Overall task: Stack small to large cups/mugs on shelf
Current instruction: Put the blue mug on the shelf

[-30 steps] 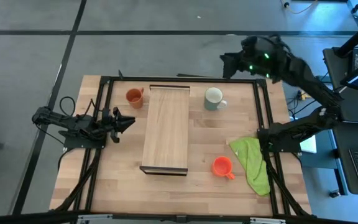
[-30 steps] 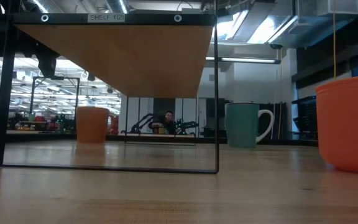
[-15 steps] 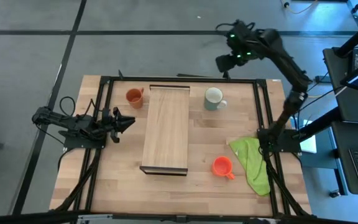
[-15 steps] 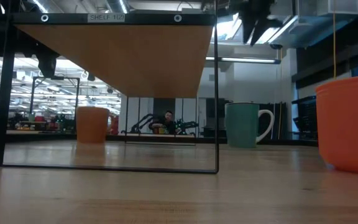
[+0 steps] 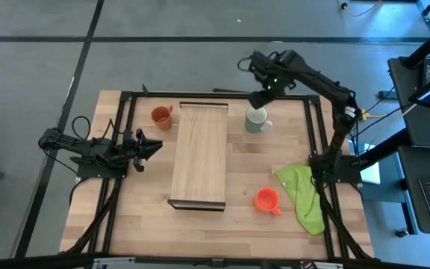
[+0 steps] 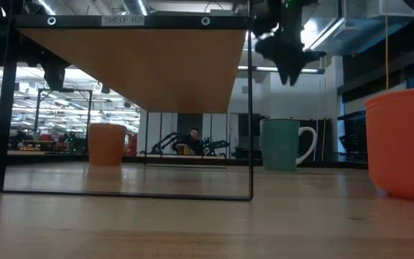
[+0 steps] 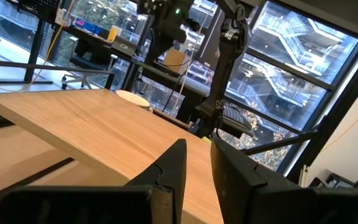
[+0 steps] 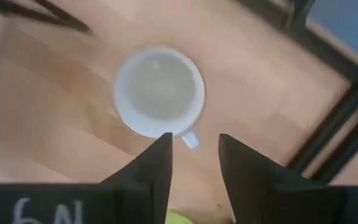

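From above, three mugs stand on the tabletop around one shelf [image 5: 198, 155]: the brownish-orange mug [image 5: 160, 116] just left of its far end, the teal-green mug [image 5: 257, 118] right of that end, the orange-red mug [image 5: 266, 199] right of its near end beside one green cloth [image 5: 303, 194]. The right gripper [image 5: 260, 98] hangs over the teal-green mug. The left gripper [image 5: 154, 146] waits left of the shelf. At table level, the teal-green mug [image 6: 282, 144] sits beneath the right gripper [image 6: 288, 72]. The left wrist view shows its fingers [image 7: 178, 167] slightly apart. The right wrist view shows fingers [image 8: 156, 163] spread above that mug [image 8: 159, 91].

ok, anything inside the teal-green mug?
Nothing visible. The right wrist view looks straight down into the teal-green mug and shows a bare pale bottom. The right gripper hangs above it, open, not touching. The low view shows only the mug's outer wall.
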### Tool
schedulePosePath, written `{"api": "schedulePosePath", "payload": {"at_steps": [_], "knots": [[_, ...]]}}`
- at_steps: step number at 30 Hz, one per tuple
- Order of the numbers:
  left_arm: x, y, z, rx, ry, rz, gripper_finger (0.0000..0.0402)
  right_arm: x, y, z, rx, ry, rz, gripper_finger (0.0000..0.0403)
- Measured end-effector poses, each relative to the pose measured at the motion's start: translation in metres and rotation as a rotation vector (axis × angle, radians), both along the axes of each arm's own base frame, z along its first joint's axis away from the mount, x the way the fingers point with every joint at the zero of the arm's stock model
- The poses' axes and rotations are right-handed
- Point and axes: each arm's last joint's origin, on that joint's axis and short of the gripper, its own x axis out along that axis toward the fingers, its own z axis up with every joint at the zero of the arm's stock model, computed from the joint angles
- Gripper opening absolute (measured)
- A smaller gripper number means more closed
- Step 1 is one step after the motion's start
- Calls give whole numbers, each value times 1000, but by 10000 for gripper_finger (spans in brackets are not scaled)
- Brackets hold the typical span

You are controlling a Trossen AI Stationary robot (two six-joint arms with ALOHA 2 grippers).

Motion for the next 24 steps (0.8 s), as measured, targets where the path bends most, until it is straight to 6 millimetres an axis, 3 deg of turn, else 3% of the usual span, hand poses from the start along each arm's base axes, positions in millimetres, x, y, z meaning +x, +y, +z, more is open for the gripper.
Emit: {"api": "schedulePosePath", "payload": {"at_steps": [6,11,16,24], "knots": [[0,0,0,90,26,11,69,-3,-1,-36,-17,152,69,132],[0,0,0,94,27,12,69,-1,-14,-59,32,37,116,132],[0,-1,0,95,23,-14,69,4,-26,-63,-17,-66,142,132],[0,-2,0,100,20,-48,69,-4,-34,-63,-23,-51,134,132]]}}
